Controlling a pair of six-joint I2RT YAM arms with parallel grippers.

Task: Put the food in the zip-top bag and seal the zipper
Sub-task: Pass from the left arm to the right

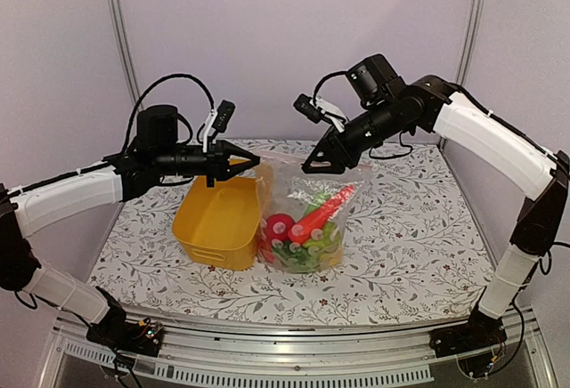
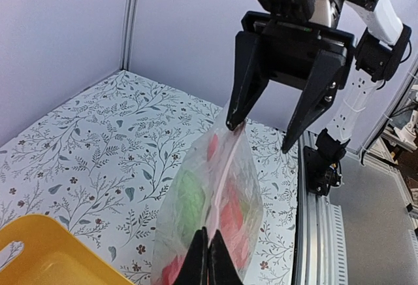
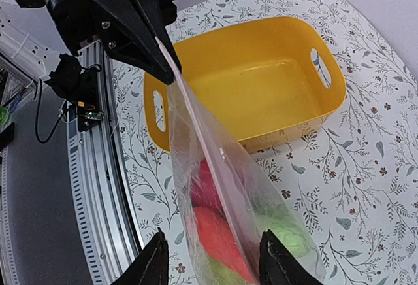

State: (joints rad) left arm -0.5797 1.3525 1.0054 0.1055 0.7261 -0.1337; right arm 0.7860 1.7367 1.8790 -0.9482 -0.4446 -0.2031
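Note:
The clear zip-top bag (image 1: 307,214) hangs upright over the table, next to the yellow basket. It holds the food (image 1: 303,228): red round pieces, an orange carrot and green pieces. My left gripper (image 1: 252,162) is shut on the bag's top left corner, its fingertips (image 2: 208,259) pinching the zipper (image 2: 222,180). My right gripper (image 1: 325,167) is open over the middle of the bag's top edge. In the right wrist view, it (image 3: 214,234) straddles the bag with the zipper strip (image 3: 209,154) between its fingers, and red and green food (image 3: 222,226) shows below.
The yellow basket (image 1: 218,223) stands left of the bag and looks empty in the right wrist view (image 3: 261,82). The floral table cover (image 1: 419,228) spreads around. The metal rail (image 1: 294,366) runs along the near edge.

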